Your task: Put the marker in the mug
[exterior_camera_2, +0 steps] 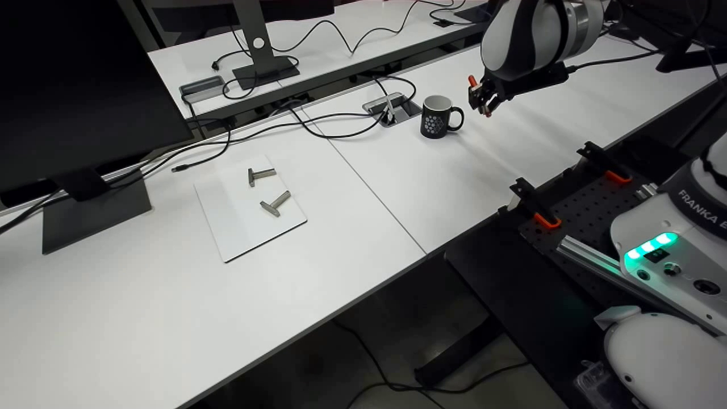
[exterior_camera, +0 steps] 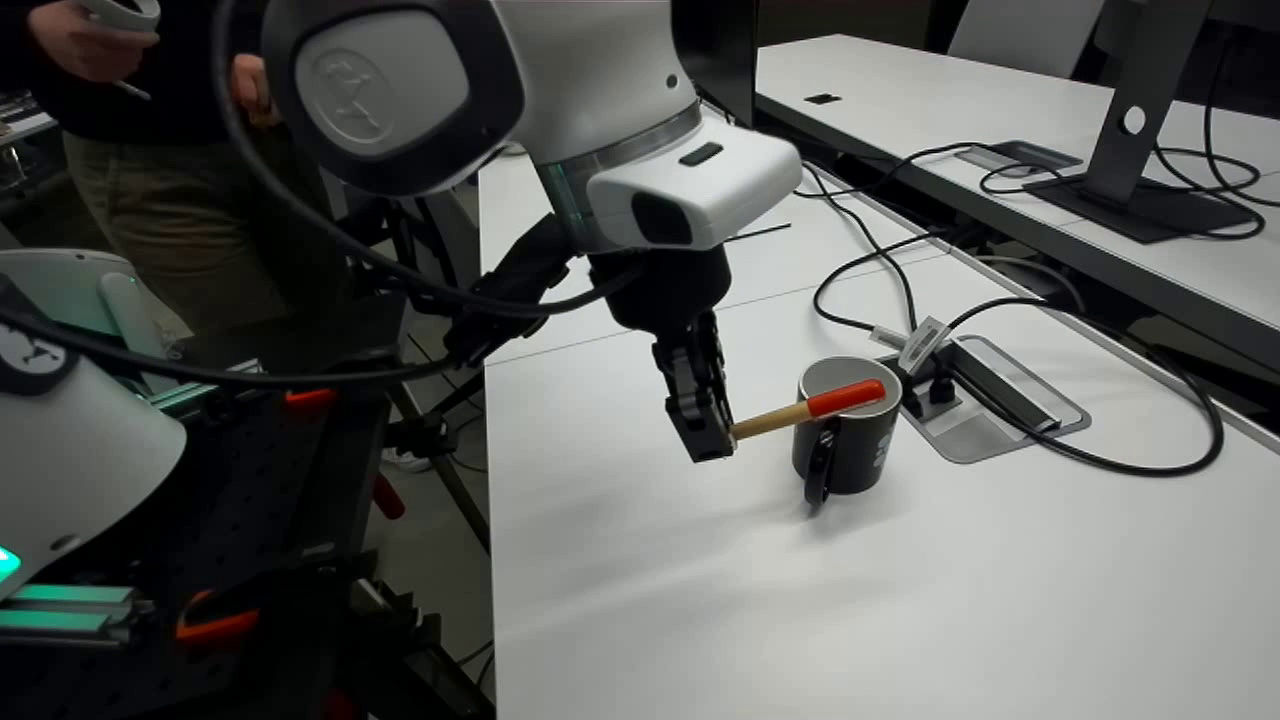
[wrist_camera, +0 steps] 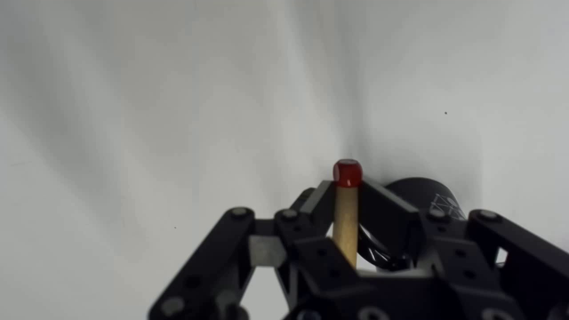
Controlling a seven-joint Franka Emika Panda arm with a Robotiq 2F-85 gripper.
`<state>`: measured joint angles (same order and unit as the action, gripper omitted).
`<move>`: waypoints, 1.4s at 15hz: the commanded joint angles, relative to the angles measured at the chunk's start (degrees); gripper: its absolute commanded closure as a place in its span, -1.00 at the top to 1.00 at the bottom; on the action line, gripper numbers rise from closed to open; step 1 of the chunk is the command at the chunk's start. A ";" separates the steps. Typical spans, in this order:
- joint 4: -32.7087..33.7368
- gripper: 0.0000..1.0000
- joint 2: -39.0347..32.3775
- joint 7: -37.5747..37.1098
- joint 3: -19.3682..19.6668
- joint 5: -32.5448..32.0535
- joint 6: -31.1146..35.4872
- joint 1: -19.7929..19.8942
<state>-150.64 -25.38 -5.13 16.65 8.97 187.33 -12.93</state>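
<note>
Over the big white table (exterior_camera: 620,600) we see the robot arm (exterior_camera: 590,80) bent, its gripper (wrist_camera: 348,195) hanging down, pinched tight, near the upright black mug (exterior_camera_2: 435,120) and holding the red-and-tan marker (exterior_camera: 812,406) tilted in the air, outside the mug.

- Soft shadows streak the bright table (exterior_camera: 640,590)
- Dim floor (exterior_camera_2: 397,312) underneath
- Green lamps (exterior_camera_2: 651,245) glare
- In the wrist view, the gripper (wrist_camera: 347,183) blurs toward the bottom

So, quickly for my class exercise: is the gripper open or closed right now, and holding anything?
Gripper: closed, holding the marker.
</note>
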 commanded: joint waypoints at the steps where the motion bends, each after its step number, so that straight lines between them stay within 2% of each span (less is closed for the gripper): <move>1: 1.60 -0.85 0.89 1.19 -3.24 -1.63 1.29 3.62; 12: 7.56 -0.85 -0.24 1.76 -2.59 -0.46 5.81 3.14; 15: 8.93 -0.85 -0.54 1.36 -5.57 -1.01 7.85 5.14; 19: 10.09 -0.85 -1.47 -0.33 -14.08 -3.07 11.55 11.49; 21: 10.18 -0.85 -2.54 -0.90 -16.99 -4.04 12.85 14.07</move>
<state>-141.44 -25.74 -4.50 4.19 7.51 197.12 -3.63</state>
